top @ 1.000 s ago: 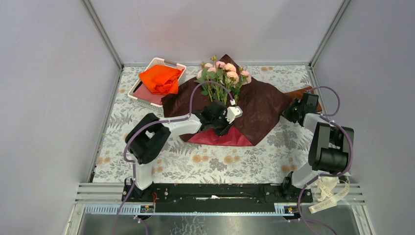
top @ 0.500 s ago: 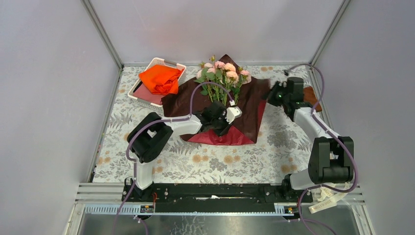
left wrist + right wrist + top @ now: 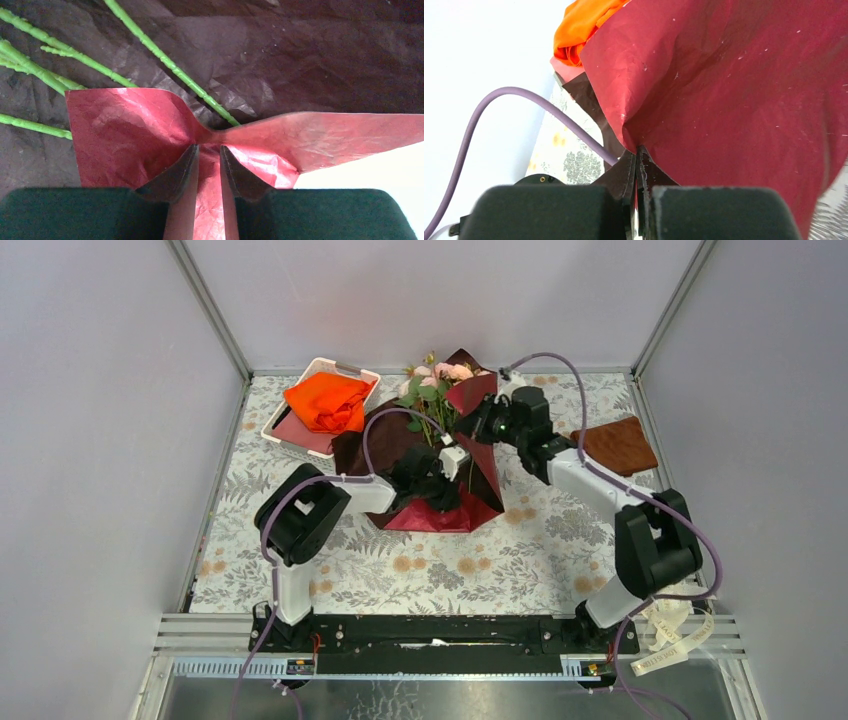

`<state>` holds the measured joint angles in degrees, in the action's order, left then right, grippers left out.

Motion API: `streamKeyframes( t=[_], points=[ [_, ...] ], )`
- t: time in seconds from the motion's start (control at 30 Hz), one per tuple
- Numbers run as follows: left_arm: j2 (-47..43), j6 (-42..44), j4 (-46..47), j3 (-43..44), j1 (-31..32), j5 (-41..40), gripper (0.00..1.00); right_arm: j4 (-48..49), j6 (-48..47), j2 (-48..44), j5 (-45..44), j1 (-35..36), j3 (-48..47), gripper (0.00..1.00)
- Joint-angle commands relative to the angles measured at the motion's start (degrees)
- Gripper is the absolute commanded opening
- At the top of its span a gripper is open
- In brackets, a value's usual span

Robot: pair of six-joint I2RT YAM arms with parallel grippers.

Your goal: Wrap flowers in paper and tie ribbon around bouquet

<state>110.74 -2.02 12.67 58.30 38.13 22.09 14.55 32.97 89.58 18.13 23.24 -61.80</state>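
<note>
1. On the flowery table, the biggest thing is the dark red paper. It lies near the middle, toward the far side. Its right side is lifted up and bent over to the left, so I think the wrapping has started.
2. Next come the flowers. They lie on the paper with their pink heads at the far end and their green stems pointing back at me. The lifted flap hides some of them on the right. The left side of the paper is flat, so I think that side has not been folded yet.
3. Then there is a white tray at the far left with an orange cloth in it. A brown cloth lies at the far right. I do not think I need them for this job.
4. My right gripper is squeezed tight on the edge of the flap and holds it up over the flowers.
5. My left gripper rests, partly open, on the paper's near edge, close to the stem ends.
6. Smallest is the ribbon. It hangs by the base of my right arm, well apart from the flowers, and nothing touches it. I think folding the rest of the paper and tying the bow are left to do, so most of the job is ahead of me.
</note>
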Motion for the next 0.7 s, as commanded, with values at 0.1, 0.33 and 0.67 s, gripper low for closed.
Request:
streamKeyframes(
  t=[0.1,0.33,0.67],
  points=[
    [2.12,-9.84,10.14,-5.09,-4.48,4.69,0.29,9.23,5.95,6.98,-1.74,3.12,-4.39,0.0],
    [3.62,-16.75,12.92,-5.82,-6.58,6.16,0.3,0.03,3.98,14.0,-0.2,3.39,-7.76,0.09],
    [4.95,-16.67,9.76,-4.77,-6.58,3.62,0.3,-34.39,-9.44,-10.88,-32.04,3.3,-3.35,1.0]
  ],
)
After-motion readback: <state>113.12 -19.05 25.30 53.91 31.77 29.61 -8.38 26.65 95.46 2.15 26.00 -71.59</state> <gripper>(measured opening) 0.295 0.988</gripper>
